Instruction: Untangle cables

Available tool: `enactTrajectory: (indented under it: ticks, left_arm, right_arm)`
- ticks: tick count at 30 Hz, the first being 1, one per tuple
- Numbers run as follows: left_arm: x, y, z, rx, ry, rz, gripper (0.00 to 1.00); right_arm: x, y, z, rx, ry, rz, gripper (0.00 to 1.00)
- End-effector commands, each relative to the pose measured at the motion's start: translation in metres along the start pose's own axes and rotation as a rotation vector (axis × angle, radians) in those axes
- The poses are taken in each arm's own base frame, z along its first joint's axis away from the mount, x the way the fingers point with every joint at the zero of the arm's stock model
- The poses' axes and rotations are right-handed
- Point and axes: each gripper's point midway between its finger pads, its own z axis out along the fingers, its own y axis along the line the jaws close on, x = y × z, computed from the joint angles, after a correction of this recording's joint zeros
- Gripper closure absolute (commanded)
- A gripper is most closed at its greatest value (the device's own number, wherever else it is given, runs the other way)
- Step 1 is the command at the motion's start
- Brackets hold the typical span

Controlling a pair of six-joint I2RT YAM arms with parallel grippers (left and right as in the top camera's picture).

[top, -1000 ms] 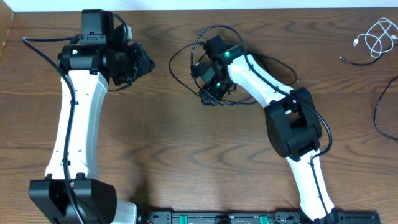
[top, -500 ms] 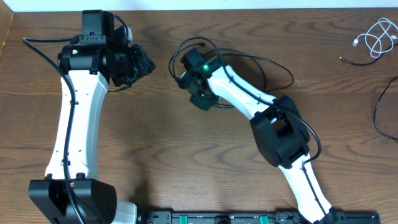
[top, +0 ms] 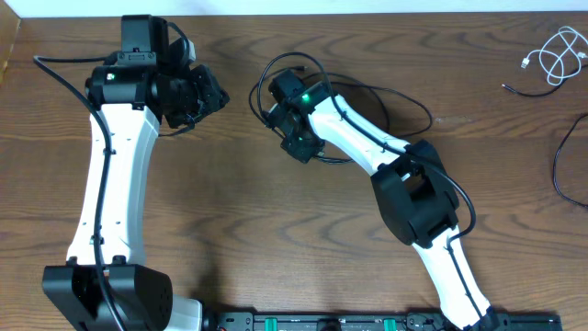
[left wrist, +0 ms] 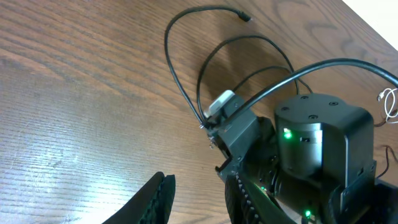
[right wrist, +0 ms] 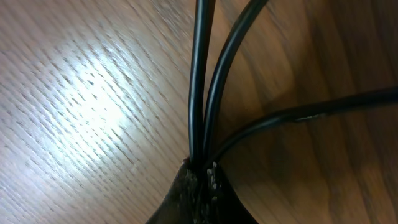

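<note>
The long black cable lies in loops at the table's upper middle. My right gripper sits at the left end of those loops. In the right wrist view the gripper is shut on a bundle of the black cable's strands, which fan out from its tips. My left gripper hovers left of it, open with nothing between its fingers; it faces the right wrist and the cable loops. The white cable lies coiled at the far right corner, apart from both grippers.
Another black cable end lies below the white coil, and a black curve runs off the right edge. Bare wood spreads between the arms and along the front. The table's back edge is close behind the loops.
My right arm swung left toward the left gripper, then its jaws closed on the black cable strands. The cable loops shifted left with it. The left arm has not moved.
</note>
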Motion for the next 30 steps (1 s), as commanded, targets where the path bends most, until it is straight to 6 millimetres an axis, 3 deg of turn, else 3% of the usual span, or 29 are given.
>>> enactTrajectory:
  ticks: [1, 6, 11, 13, 19, 25, 30]
  left_arm:
    - [0.0, 0.002, 0.001, -0.008, 0.003, 0.007, 0.67]
    - [0.0, 0.002, 0.001, -0.008, 0.003, 0.007, 0.67]
    - [0.0, 0.002, 0.001, -0.008, 0.003, 0.007, 0.67]
    - [0.0, 0.002, 0.001, -0.008, 0.003, 0.007, 0.67]
    - [0.0, 0.002, 0.001, -0.008, 0.002, 0.007, 0.67]
    - [0.0, 0.002, 0.001, -0.008, 0.003, 0.007, 0.67]
    - [0.0, 0.002, 0.001, -0.008, 0.003, 0.006, 0.67]
  right_arm:
    - [0.014, -0.017, -0.004, -0.012, 0.021, 0.081, 0.99]
    - [0.004, -0.036, -0.071, -0.053, -0.122, 0.154, 0.99]
    - [0.003, -0.066, -0.161, -0.084, -0.331, 0.227, 0.99]
    - [0.011, -0.085, -0.207, -0.081, -0.439, 0.273, 0.99]
    - [0.051, -0.138, -0.301, 0.018, -0.648, 0.407, 0.99]
    - [0.098, -0.179, -0.358, 0.138, -0.766, 0.538, 0.99]
    - [0.11, -0.182, -0.362, 0.094, -0.781, 0.559, 0.99]
